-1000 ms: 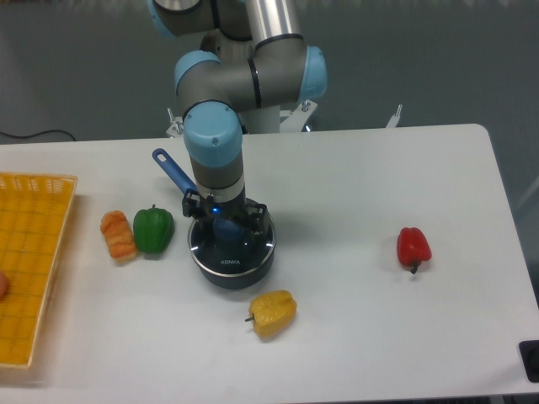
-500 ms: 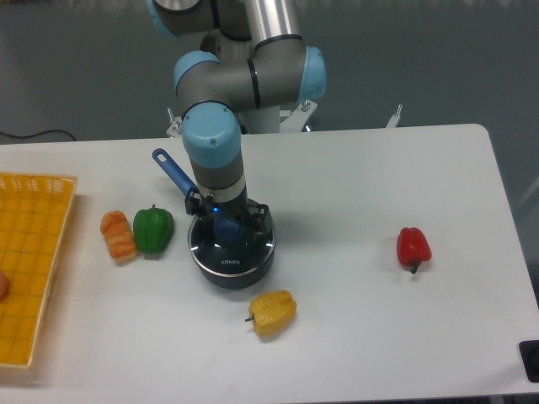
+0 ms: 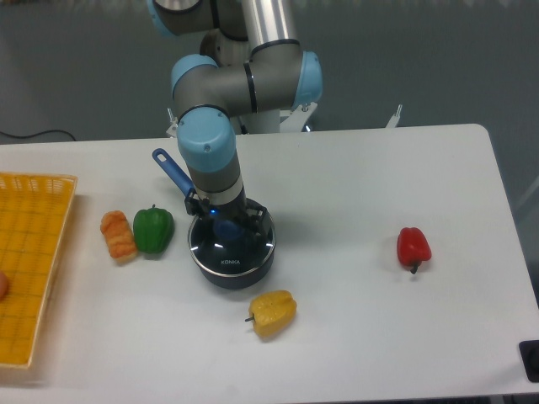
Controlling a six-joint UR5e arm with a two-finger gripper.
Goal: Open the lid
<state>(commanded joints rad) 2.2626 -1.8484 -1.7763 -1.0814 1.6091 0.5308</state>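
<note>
Gripper [image 3: 227, 225] hangs straight down from the arm at centre-left of the frame, its black fingers lowered onto the middle of the lid [image 3: 232, 246], around where the blue knob sits. The knob is visible between the fingers, which are open around it, not closed on it. The lid lies flat on top of the dark blue saucepan [image 3: 232, 268], directly under the gripper, with its white lettering facing the lower edge of the frame.

Nearest the lower edge of the frame, a yellow pepper [image 3: 272, 312] lies on the white table [image 3: 362, 337], just below and right of the saucepan. At the far left, a yellow basket [image 3: 29, 261] runs off the frame. Level with the saucepan, a green pepper [image 3: 152, 229] sits just to its left, touching an orange vegetable [image 3: 119, 235] on its far side. Well to the right lies a red pepper [image 3: 413, 247]. Farther back, the saucepan's blue handle [image 3: 173, 172] points toward the upper left, beside the arm's wrist [image 3: 209, 160].
</note>
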